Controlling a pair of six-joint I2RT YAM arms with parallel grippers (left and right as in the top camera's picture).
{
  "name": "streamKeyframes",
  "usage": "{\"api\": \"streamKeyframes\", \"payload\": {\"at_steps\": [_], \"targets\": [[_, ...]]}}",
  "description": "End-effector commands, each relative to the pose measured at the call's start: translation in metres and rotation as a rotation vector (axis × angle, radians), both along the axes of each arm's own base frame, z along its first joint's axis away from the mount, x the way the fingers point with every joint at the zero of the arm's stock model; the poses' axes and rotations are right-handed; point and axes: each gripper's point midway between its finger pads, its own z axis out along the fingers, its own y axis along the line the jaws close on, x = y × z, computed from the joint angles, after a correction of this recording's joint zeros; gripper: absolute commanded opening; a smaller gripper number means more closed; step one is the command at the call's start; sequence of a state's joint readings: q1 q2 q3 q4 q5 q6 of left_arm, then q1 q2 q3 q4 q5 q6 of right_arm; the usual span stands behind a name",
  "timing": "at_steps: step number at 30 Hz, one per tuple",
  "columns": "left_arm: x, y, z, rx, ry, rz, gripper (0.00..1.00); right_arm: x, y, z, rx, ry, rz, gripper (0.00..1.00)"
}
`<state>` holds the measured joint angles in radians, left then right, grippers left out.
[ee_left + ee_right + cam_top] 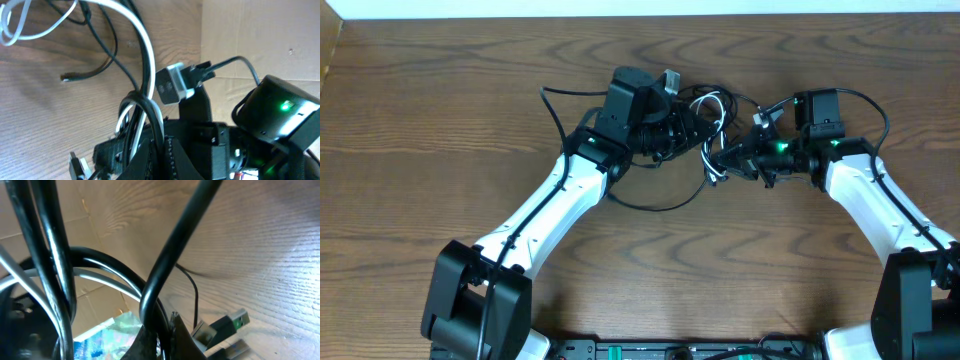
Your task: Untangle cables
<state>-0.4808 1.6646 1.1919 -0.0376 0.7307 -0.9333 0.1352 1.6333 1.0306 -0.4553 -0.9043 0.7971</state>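
- Cables (698, 120): a tangled bunch of thin black cords and one white one is held up above the wooden surface (440, 120), toward its far edge and between the two end effectors. One black loop is trailing out toward the near side, and another strand is running off to the left.
- White cable (148, 65): in the left wrist view it is curving down from the top and running in between the fingers of the left end effector, side by side with black strands. Overhead, its loops are showing in the middle of the bunch.
- Left end effector (672, 128): it is clenching on the cables, with white and black strands passing through its grip.
- Grey-white camera (172, 86): it is sitting on the right end effector and joining a black cord that is arching off to the right.
- Loose black cord end (75, 76): it is lying flat on the surface, apart from the grip.
- Right end effector (720, 160): it is reaching in from the right, its fingers clenched on a black cable (170, 245) that is rising steeply from the fingertips in the right wrist view. Further black and pale strands are crossing close to that camera.
- USB plugs (234, 322): two metal-tipped plugs are hanging in the air just beside the right end effector.
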Motion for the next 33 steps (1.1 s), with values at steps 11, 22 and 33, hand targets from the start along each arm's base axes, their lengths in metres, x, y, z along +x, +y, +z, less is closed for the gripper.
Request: {"api": "streamKeyframes", "payload": {"at_steps": [11,22,33], "targets": [[0.044,0.039,0.051,-0.155,-0.106,0.105,0.08,-0.018,-0.086,-0.069,-0.629,0.031,-0.052,0.01],[0.026,0.078,-0.024,0.150,0.001,0.103,0.12,-0.020,-0.064,-0.060,-0.531,-0.084,0.108,0.01],[-0.025,0.015,-0.042,0.263,-0.009,-0.029,0.48,-0.016,-0.022,-0.028,-0.251,-0.180,0.174,0.01]]}}
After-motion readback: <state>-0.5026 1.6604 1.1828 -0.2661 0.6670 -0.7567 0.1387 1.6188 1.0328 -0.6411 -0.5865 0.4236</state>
